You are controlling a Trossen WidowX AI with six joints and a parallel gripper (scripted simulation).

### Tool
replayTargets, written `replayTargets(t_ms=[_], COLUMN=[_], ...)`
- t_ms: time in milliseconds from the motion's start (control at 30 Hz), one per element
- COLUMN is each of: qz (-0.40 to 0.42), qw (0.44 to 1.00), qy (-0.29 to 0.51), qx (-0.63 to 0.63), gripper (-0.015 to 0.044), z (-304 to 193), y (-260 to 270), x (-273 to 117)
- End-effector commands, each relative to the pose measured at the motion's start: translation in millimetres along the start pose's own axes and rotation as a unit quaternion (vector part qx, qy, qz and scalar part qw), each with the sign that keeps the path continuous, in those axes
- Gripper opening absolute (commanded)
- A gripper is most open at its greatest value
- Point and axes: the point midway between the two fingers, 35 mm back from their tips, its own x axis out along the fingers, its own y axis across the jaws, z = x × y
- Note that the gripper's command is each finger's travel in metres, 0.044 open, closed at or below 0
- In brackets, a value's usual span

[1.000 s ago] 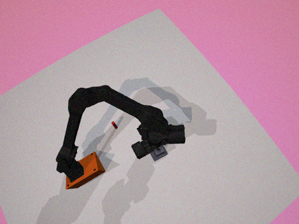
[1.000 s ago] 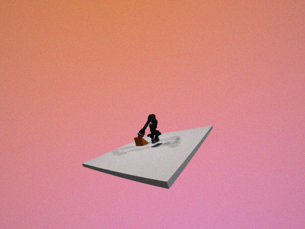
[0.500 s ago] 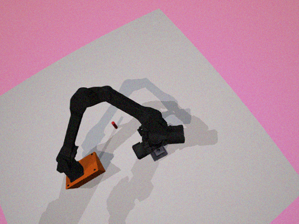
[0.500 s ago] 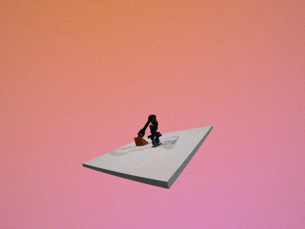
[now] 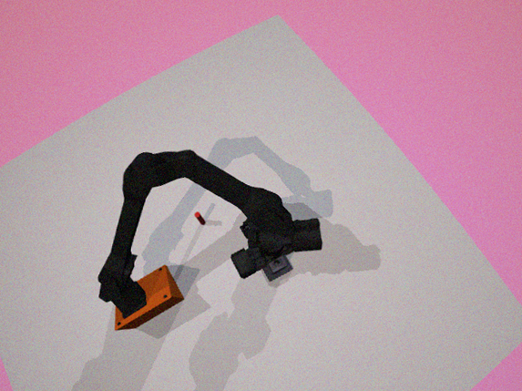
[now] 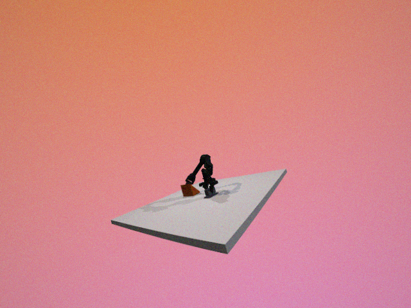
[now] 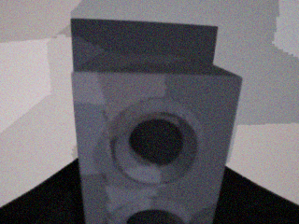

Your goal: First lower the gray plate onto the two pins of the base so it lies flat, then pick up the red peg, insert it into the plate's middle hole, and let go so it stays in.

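My gripper (image 7: pixel 144 155) is shut on the gray plate (image 5: pixel 280 263) (image 7: pixel 93 163), a finger on each side. The plate is over the gray base (image 5: pixel 274 277) (image 7: pixel 145 42), whose far end shows beyond the plate in the wrist view. One round hole of the plate shows whole in the wrist view and a second is cut off at the bottom. The base's pins are hidden, and I cannot tell whether the plate lies fully flat. The red peg (image 5: pixel 200 218) stands on the table left of the gripper in the top view, away from the fingers.
An orange block (image 5: pixel 153 292) (image 6: pixel 189 190) with dark holes stands beside the arm's foot. The black arm (image 5: pixel 219 180) (image 6: pixel 206 162) arches over the light table (image 5: pixel 383 317) (image 6: pixel 199 225). Shadows of the arm fall around the base.
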Motion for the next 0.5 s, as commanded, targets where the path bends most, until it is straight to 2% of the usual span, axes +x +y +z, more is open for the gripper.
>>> replayTargets(t_ms=[0,333,367,467], qz=[0.000,0.000,0.000,0.000], qw=[1.000,1.000,1.000,1.000], qy=[0.000,0.000,0.000,0.000], qx=[-0.001,-0.001,-0.001,-0.001], gripper=[0.0157,0.0420,0.0440,0.0440], z=[0.2,0.2,0.2,0.2], y=[-0.1,-0.1,-0.1,-0.1], x=[-0.3,-0.3,-0.3,-0.3])
